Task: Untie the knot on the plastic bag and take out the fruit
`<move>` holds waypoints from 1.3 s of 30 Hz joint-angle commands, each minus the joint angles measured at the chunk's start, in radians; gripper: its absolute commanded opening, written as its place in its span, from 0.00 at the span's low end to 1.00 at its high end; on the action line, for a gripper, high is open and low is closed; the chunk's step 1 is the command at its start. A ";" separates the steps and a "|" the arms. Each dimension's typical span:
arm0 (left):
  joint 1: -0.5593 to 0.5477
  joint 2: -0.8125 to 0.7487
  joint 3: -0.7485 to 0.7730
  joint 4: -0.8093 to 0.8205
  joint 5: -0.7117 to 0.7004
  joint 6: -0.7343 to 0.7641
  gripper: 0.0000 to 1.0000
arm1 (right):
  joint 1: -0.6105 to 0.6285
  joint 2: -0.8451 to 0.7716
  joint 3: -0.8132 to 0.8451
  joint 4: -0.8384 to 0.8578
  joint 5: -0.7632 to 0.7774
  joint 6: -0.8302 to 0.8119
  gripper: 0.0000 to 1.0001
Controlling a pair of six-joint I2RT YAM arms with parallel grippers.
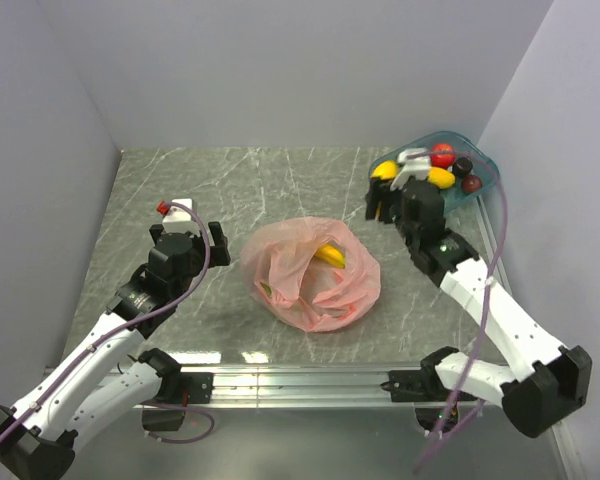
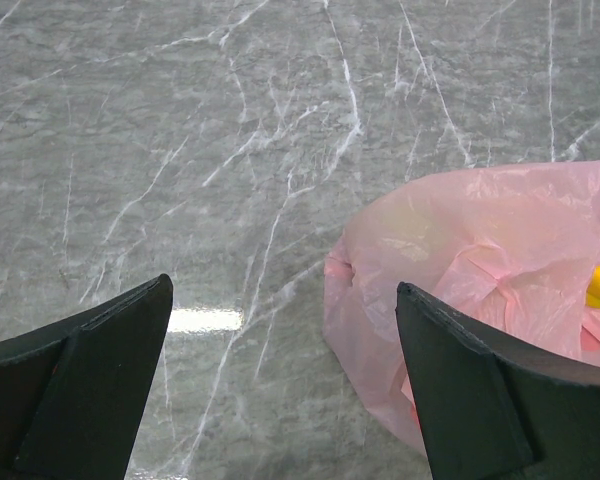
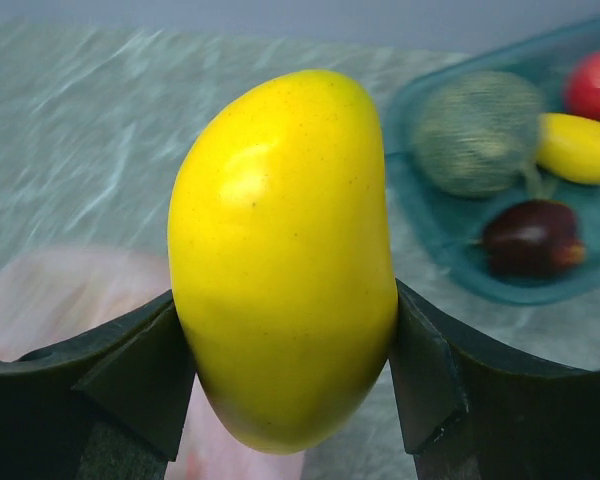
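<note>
Grey marbled surface boxed in by plain pale walls.
Veined in white, dull but for a bright patch of glare near the front left; closed off at left, back and right in bare lilac-grey; edged on the near side by a silver metal rail; lit softly and evenly, with faint shadows.

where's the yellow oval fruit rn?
The yellow oval fruit is clamped in the right gripper, right of centre in the top view, just left of the teal tray.

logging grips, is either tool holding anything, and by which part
The right tool grips the yellow oval fruit by its two long sides; left tool holds nothing.
</note>
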State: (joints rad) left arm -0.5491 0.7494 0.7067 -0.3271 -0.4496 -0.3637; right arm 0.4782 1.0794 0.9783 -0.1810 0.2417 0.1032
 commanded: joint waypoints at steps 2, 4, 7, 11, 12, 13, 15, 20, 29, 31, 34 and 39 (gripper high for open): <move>0.003 -0.015 -0.009 0.007 0.005 -0.004 0.99 | -0.226 0.118 0.135 0.058 0.160 0.203 0.02; 0.005 -0.016 -0.010 0.008 0.009 -0.003 0.99 | -0.292 0.204 0.157 0.066 0.159 0.239 0.02; 0.005 -0.016 -0.010 0.011 0.011 -0.004 0.99 | -0.401 0.327 0.236 0.061 0.151 0.302 0.05; 0.005 -0.010 -0.010 0.011 0.014 -0.001 0.99 | -0.515 0.499 0.361 0.037 0.122 0.340 0.08; 0.006 -0.007 -0.009 0.010 0.014 -0.001 0.99 | -0.530 0.534 0.390 0.028 0.113 0.343 0.08; 0.005 -0.007 -0.009 0.011 0.012 -0.001 0.99 | -0.559 0.601 0.445 0.014 0.102 0.342 0.08; 0.005 -0.002 -0.009 0.013 0.011 0.000 0.99 | -0.576 0.667 0.500 -0.001 0.103 0.340 0.08; 0.008 0.008 -0.010 0.010 0.003 0.003 0.99 | -0.619 0.853 0.658 -0.040 0.079 0.345 0.47; 0.017 0.004 -0.010 0.011 0.017 0.003 0.99 | -0.627 0.923 0.741 -0.049 0.013 0.348 0.92; 0.018 -0.001 -0.009 0.011 0.020 0.003 0.99 | -0.627 0.906 0.731 -0.058 0.014 0.346 0.92; 0.018 -0.010 -0.009 0.010 0.020 0.002 0.99 | -0.619 0.854 0.697 -0.068 -0.021 0.337 0.93; 0.020 -0.027 -0.009 0.011 0.022 0.000 0.99 | -0.537 0.655 0.550 -0.028 -0.050 0.267 0.92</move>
State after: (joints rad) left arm -0.5358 0.7441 0.6994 -0.3271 -0.4408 -0.3622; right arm -0.1223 1.9095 1.5692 -0.2485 0.2165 0.4179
